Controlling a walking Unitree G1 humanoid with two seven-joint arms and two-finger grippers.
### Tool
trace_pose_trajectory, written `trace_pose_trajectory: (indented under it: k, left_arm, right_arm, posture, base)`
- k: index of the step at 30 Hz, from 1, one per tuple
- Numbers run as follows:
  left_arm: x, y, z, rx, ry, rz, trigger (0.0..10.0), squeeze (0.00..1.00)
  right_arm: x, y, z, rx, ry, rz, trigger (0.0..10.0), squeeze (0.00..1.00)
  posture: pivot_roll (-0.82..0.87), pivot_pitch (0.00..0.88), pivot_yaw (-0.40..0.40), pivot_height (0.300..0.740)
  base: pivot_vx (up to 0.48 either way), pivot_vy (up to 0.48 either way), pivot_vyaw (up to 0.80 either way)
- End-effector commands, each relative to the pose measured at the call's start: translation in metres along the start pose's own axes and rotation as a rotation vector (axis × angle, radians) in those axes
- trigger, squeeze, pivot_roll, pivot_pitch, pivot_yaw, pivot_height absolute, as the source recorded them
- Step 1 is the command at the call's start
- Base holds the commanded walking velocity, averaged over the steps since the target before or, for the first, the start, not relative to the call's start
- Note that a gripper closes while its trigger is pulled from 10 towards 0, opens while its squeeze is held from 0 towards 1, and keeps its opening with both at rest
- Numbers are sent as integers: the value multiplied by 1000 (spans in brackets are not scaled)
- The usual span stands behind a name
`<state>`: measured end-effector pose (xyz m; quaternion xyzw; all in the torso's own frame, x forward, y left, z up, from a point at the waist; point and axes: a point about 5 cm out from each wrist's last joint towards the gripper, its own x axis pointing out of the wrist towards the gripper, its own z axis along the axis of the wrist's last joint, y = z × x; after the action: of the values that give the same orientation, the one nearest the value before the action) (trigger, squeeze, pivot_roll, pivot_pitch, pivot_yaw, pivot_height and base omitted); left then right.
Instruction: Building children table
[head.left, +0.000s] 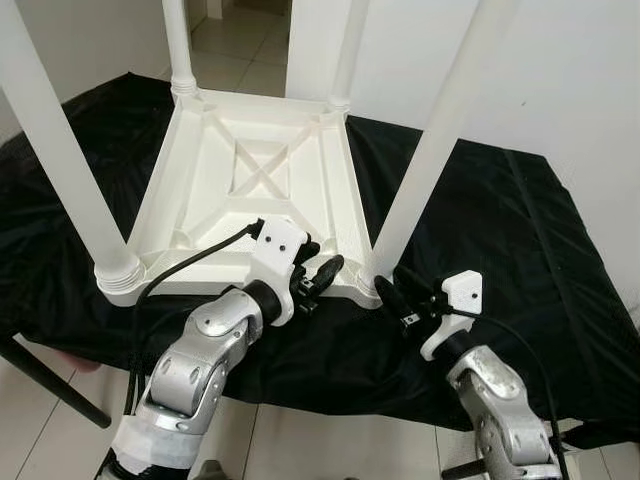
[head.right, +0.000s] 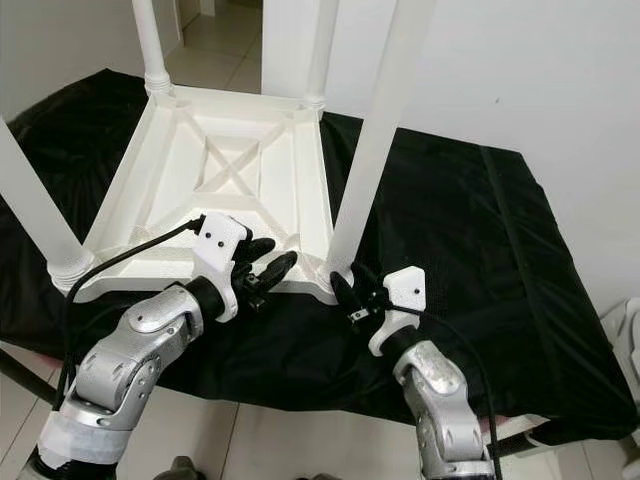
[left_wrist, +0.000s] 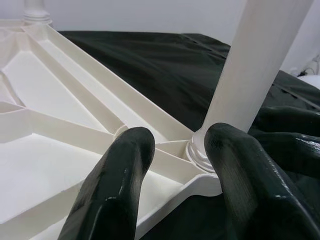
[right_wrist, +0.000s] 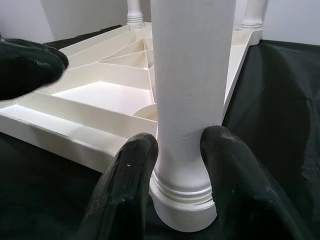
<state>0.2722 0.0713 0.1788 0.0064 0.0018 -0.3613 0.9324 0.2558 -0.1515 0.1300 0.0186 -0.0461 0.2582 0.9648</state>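
A white plastic children's table (head.left: 160, 190) lies upside down on a black cloth, with its legs pointing up. The front right leg (head.left: 430, 140) stands in its corner socket (right_wrist: 182, 200). My left gripper (head.left: 318, 268) hovers open over the table's front rim close to that corner, and its fingers (left_wrist: 120, 175) hold nothing. My right gripper (head.left: 395, 300) is open at the base of the front right leg (right_wrist: 192, 75). Its fingertips (right_wrist: 135, 160) sit just in front of the leg's ringed foot, one to each side.
The black cloth (head.left: 500, 220) covers a low surface that ends just before my arms, with tiled floor (head.left: 300, 440) below. A dark bar (head.left: 50, 385) slants at the lower left. White walls stand close behind and to the right. The other legs (head.left: 60, 150) rise tall around the work area.
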Motion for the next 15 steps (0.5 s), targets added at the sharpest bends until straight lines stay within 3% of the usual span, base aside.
trace_pose_trajectory:
  k: [1,15]
  left_arm:
    - [0,4,-2,10,6,64,10000,0]
    - [-7,4,-6,24,12,85,10000,0]
  right_arm:
    - [2,3,-1,15,7,30,10000,0]
    - [-13,24,-1,68,23,175,10000,0]
  posture:
    - [194,40,-132,740]
    - [204,39,-140,740]
  base:
    - [0,0,0]
    - [0,0,0]
